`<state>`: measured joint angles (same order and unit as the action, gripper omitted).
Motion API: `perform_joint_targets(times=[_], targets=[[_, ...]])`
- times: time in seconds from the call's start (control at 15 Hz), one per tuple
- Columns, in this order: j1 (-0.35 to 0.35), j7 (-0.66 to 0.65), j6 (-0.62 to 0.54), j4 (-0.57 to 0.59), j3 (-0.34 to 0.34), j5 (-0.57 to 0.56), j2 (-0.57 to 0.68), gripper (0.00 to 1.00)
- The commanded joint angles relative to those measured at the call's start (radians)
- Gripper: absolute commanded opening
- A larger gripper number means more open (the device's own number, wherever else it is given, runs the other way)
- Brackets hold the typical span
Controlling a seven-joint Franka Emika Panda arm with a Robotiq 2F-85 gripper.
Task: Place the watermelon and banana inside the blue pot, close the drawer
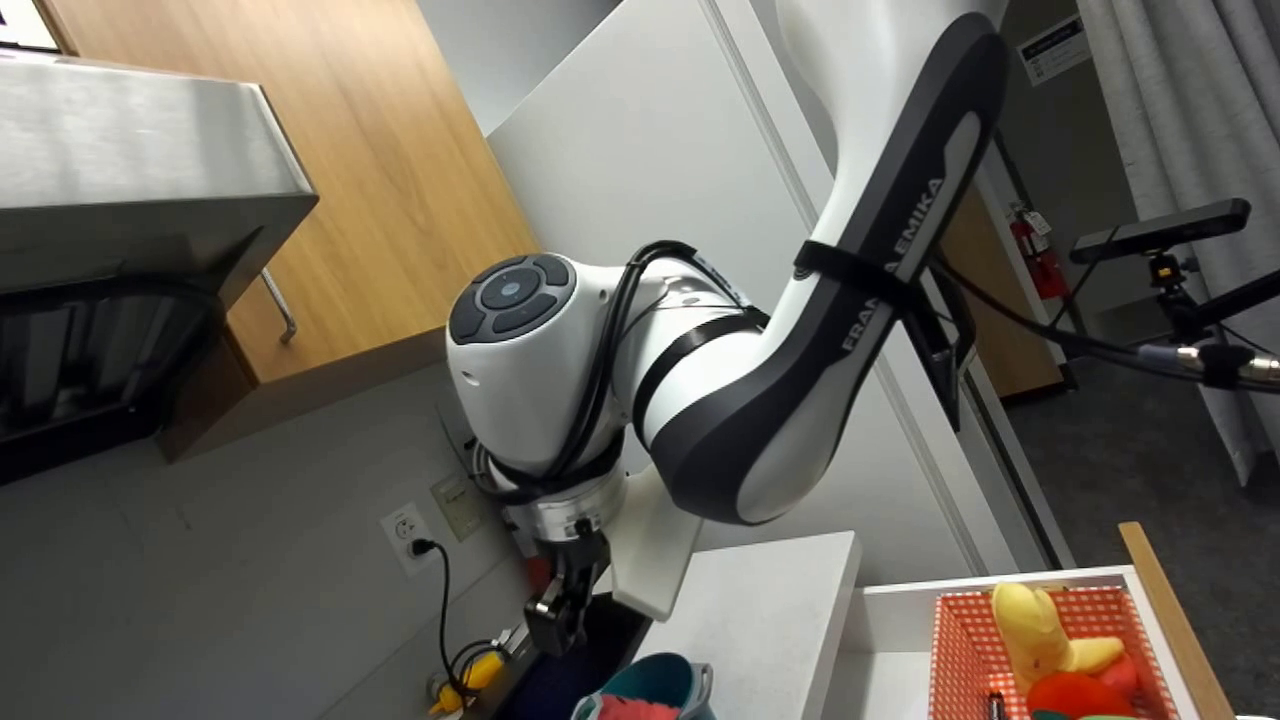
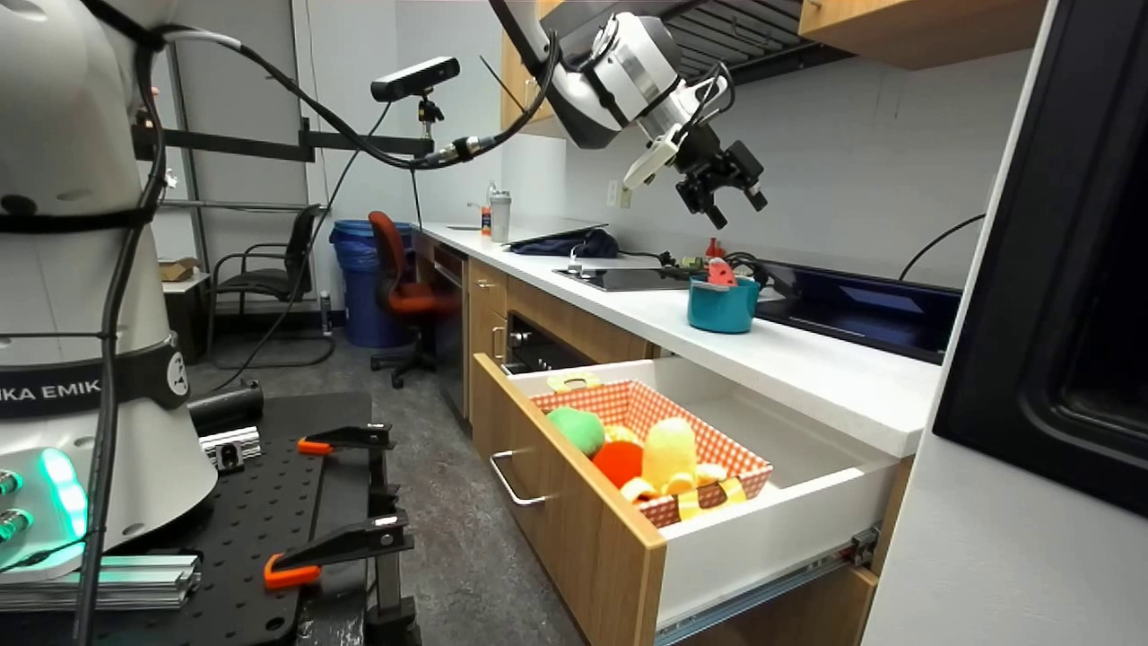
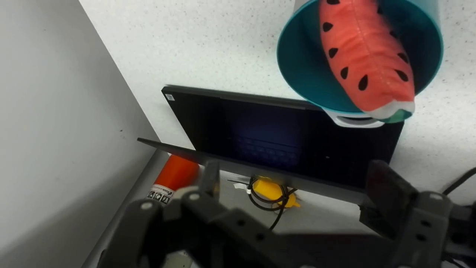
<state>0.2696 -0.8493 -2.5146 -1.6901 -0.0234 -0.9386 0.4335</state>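
Observation:
The blue pot [image 2: 722, 309] stands on the white counter. Inside it sits the watermelon [image 3: 366, 56], red with black seeds; its rind end pokes out over the rim above a pale handle. My gripper [image 2: 738, 208] hangs in the air well above the pot, apart from it. In the wrist view its fingers [image 3: 212, 178] are spread wide, with nothing between them. The drawer [image 2: 556, 502] is pulled out and holds a red-checked basket [image 2: 713, 440]. A yellow plush toy in that basket looks like the banana [image 2: 668, 449]. The pot's bottom is hidden under the watermelon.
Behind the pot lies a dark flat slab [image 3: 267, 137] with a raised edge. Past it are a yellow bottle [image 3: 269, 190], cables and an orange-red container [image 3: 176, 173]. A cooktop [image 2: 623, 278] is farther along the counter. The basket also holds a green toy [image 2: 577, 429] and a red one.

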Motion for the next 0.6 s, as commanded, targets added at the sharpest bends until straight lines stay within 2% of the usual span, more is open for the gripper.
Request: perform_joint_targets(times=[0.0,0.53], targets=[[0.000,-0.022,0.001,-0.077,0.014,-0.002,-0.060,1.00],[-0.031,-0.070,0.007,-0.298,0.018,-0.008,-0.227,1.00]])
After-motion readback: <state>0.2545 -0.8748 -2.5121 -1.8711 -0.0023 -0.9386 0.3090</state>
